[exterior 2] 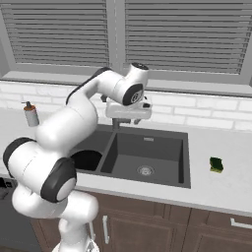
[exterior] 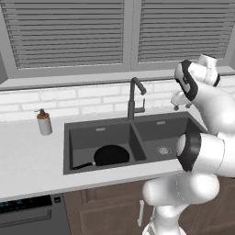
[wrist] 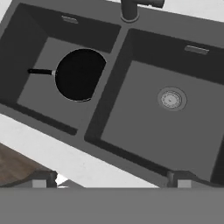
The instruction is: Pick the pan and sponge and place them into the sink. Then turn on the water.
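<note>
We see the round black frying pan (wrist: 80, 74) lying in the left basin of the dark grey double-basin sink (wrist: 107, 89). Our tool (wrist: 114, 179) hangs above the sink, fingers wide apart and holding nothing. The small green sponge (exterior 2: 216, 164) sits on the white bench (exterior 2: 221, 189), right of the sink.

Kitchen: countertop sink (exterior: 137, 126), faucet (exterior: 134, 98), tiled backsplash (exterior: 82, 101), wood cabinets (exterior 2: 162, 229).

Soap dispenser (exterior: 44, 122) on white counter (exterior: 27, 160), closed window blinds (exterior: 69, 32)
</note>
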